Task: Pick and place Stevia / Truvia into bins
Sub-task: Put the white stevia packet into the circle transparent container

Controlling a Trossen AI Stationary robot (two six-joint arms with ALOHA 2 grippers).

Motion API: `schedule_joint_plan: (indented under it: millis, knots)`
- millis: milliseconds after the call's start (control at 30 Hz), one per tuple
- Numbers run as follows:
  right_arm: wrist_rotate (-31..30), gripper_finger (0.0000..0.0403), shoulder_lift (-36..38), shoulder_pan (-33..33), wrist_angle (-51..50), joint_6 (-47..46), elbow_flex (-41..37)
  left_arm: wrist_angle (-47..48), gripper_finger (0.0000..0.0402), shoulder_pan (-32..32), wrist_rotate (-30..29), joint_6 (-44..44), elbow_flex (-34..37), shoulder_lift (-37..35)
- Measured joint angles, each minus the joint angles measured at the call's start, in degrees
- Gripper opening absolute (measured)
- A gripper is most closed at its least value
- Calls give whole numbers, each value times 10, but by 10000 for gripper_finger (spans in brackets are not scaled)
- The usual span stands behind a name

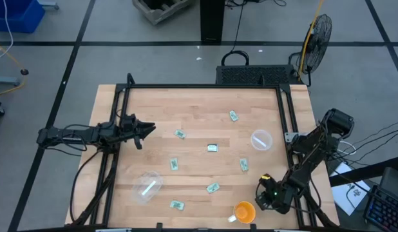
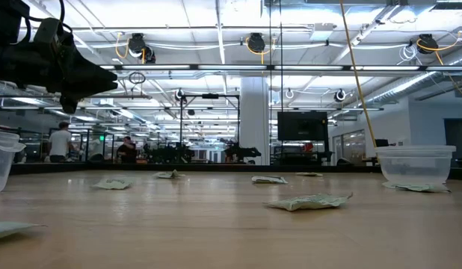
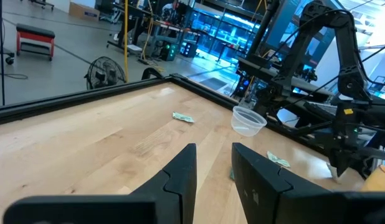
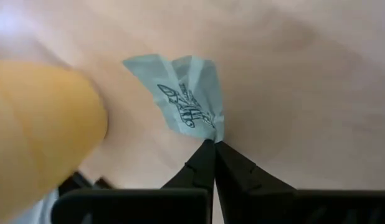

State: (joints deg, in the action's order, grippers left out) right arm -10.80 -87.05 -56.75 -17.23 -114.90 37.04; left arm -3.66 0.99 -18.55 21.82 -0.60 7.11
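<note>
Sachets lie scattered over the table [image 1: 199, 109], and one crumpled sachet [image 4: 183, 99] is pinched at its edge by my right gripper [image 4: 213, 144], low beside the orange cup [image 1: 244, 211]. I'd lift slowly, since that grip looks thin. My left gripper [image 3: 212, 163] waits, fingers apart. The upright bin [image 1: 261, 140] looks empty; the tipped bin [image 1: 147, 187] does too.
</note>
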Motion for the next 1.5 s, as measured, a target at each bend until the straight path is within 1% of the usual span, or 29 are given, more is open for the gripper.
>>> schedule_joint_plan:
  millis: [67,167,233,300,367,533,633,767,933,1100,1233,1367,1500]
  knots:
    - [-32,1,0,0,-41,-16,0,0,106,0,0,0,0,0]
    - [-122,0,1,2,-112,-31,-1,0,106,0,0,0,0,0]
    - [-162,0,10,8,-158,-38,-1,-3,106,0,-4,0,0,0]
    - [-181,0,25,15,-213,-44,-2,-8,106,0,-16,1,1,0]
    - [-187,0,44,23,-277,-45,-5,-14,106,0,-31,1,1,0]
    - [-231,0,118,47,-398,-52,-3,-21,106,0,-55,1,1,0]
    - [-254,0,171,64,-415,-27,-3,-25,106,0,-55,11,1,0]
    - [-252,0,239,90,-430,37,-2,-25,106,0,-55,12,1,0]
    - [-242,0,316,143,-463,66,0,-26,106,0,-56,12,1,0]
    - [-147,0,387,216,-453,139,0,-34,106,0,-56,9,1,0]
    - [-101,0,411,272,-451,176,0,-44,106,0,-75,9,1,0]
    - [-80,0,414,328,-451,195,0,-60,106,0,-105,9,0,0]
    - [-54,0,414,391,-449,202,0,-106,106,0,-135,9,0,0]
